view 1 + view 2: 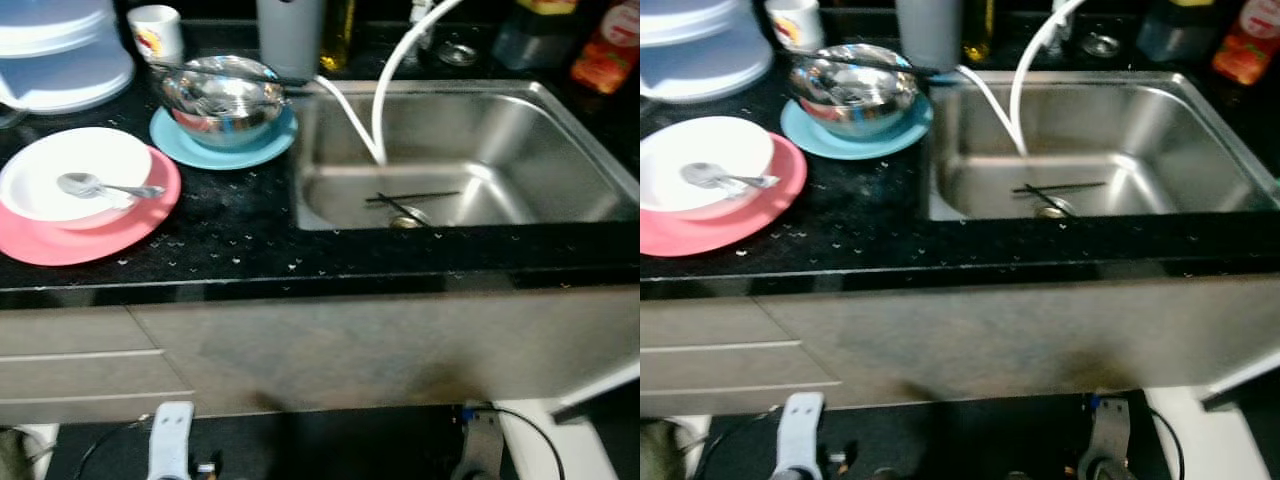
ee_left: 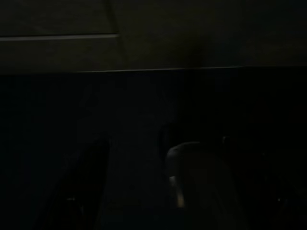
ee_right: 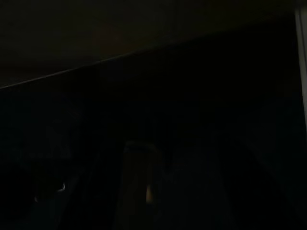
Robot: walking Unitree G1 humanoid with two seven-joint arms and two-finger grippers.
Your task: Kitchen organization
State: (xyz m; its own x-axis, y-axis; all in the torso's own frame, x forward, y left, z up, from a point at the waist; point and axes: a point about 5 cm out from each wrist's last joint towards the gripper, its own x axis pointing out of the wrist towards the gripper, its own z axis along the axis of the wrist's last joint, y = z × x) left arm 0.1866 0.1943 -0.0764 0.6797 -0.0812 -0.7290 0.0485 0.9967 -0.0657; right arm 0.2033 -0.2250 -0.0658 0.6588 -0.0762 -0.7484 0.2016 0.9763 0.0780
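— Where can I reach in?

— The black counter (image 1: 240,235) is bare between the pink plate (image 1: 60,240) and the sink (image 1: 570,150), right to the front edge.

— And the basin?

— Open on my right; a white hose (image 1: 385,90) drops into it on the left and black chopsticks (image 1: 415,198) lie over the drain.

— Further back?

— The steel bowl (image 1: 220,100) on the blue plate (image 1: 200,150), the cup (image 1: 155,32) and bottles (image 1: 605,45) block the back

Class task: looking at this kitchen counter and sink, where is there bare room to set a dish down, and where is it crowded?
Free: the black counter strip between the pink plate and the sink; the sink floor right of the chopsticks. Crowded: the back left.
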